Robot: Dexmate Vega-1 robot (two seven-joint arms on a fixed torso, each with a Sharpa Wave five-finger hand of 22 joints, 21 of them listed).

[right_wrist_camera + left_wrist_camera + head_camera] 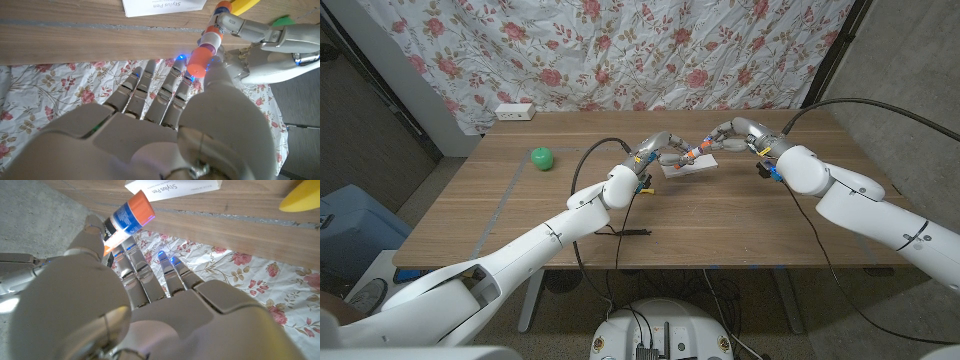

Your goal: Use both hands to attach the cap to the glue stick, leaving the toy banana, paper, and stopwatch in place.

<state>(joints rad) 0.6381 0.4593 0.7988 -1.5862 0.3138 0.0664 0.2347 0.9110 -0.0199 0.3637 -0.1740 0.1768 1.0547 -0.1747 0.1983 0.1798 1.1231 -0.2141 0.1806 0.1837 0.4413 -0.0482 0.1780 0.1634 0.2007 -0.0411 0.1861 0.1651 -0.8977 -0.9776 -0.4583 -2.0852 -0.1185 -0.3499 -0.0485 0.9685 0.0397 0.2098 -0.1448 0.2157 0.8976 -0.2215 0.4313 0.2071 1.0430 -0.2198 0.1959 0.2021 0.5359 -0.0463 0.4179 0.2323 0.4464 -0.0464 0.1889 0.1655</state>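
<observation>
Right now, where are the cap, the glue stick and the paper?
cap (199,60), right wrist view, on its orange side.
glue stick (127,216), left wrist view, on the blue label.
paper (172,188), left wrist view, on the white sheet beside its print.

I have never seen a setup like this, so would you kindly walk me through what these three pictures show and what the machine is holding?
This is a robot with two white arms, each ending in a human-like hand, standing at a wooden table. The wide picture comes from a camera on its head, looking down. The other two come from cameras on its wrists, looking along the palm of each hand, so the table appears turned.

The left hand holds a glue stick with an orange end. The right hand holds the orange cap right at the stick's open tip, in the air above the table. Whether it is fully on, I cannot tell.

On the table lie a white paper, a yellow toy banana, a green ball and a black cable.
</observation>
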